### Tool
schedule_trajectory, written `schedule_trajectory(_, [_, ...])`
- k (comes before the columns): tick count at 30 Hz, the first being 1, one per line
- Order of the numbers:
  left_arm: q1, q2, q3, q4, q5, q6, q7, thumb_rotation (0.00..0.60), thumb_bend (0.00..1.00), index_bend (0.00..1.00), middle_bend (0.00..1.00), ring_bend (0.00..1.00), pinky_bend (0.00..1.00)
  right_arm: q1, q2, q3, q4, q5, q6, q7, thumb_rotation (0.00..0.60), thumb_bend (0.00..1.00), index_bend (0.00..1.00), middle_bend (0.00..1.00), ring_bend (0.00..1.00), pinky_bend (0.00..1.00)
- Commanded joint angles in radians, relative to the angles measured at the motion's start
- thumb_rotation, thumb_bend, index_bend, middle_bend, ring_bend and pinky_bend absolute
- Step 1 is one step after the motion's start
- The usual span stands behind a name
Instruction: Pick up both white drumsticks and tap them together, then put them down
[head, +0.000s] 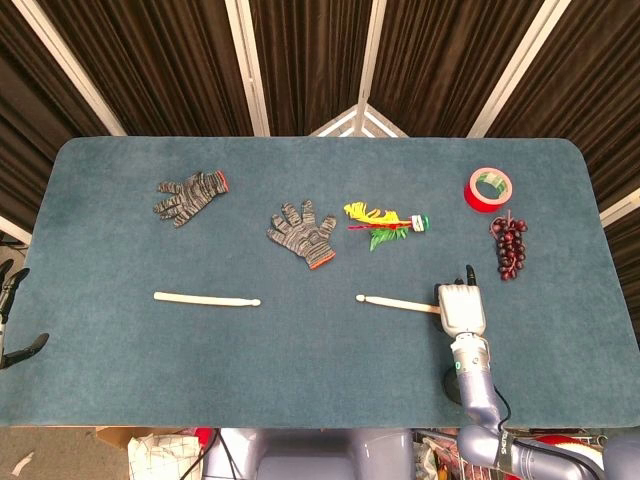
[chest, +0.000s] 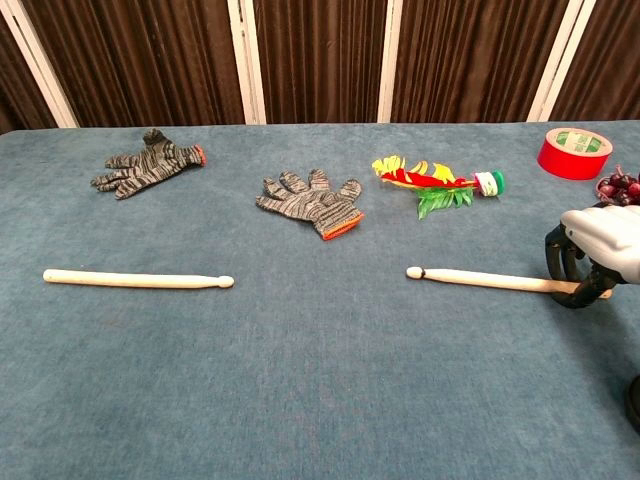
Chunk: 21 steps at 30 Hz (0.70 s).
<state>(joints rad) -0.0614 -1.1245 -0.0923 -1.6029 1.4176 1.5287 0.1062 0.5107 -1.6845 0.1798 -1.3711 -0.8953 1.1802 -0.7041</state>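
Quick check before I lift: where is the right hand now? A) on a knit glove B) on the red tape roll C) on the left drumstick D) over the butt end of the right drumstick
D: the right hand has its fingers curled around the butt end of the right drumstick, which lies on the table.

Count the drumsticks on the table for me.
2. The left drumstick lies free on the blue table, below the gloves. The right drumstick lies right of centre, its butt end inside the right hand's curled fingers. None appears hidden.

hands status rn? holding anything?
Left hand: barely in view at the table's edge, state cannot be told.
Right hand: fingers curled around the butt of the right drumstick, stick lying on the table.
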Motion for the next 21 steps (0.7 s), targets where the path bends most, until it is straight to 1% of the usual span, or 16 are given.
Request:
schedule_trajectory(1, [0.0, -0.001, 0.0, 0.0, 0.001, 0.002, 0.001, 0.6, 0.25, 0.12, 0.02, 0.0, 0.0, 0.002, -0.001, -0.001, 0.003, 0.004, -0.003, -0.003, 0.6, 0.33, 0.56, 0.54, 0.35, 0.01])
schedule_trajectory(9, [0.001, -0.002, 0.0, 0.0, 0.002, 0.005, 0.004, 0.6, 0.25, 0.12, 0.02, 0.0, 0.0, 0.005, -0.003, -0.001, 0.01, 0.001, -0.009, 0.004, 0.6, 0.35, 0.57, 0.57, 0.36, 0.01])
schedule_trajectory(21, [0.002, -0.004, 0.0, 0.001, 0.002, 0.006, 0.005, 0.6, 0.25, 0.12, 0.02, 0.0, 0.0, 0.005, -0.007, -0.011, 0.032, -0.019, -0.017, 0.026, 0.6, 0.36, 0.61, 0.59, 0.37, 0.01])
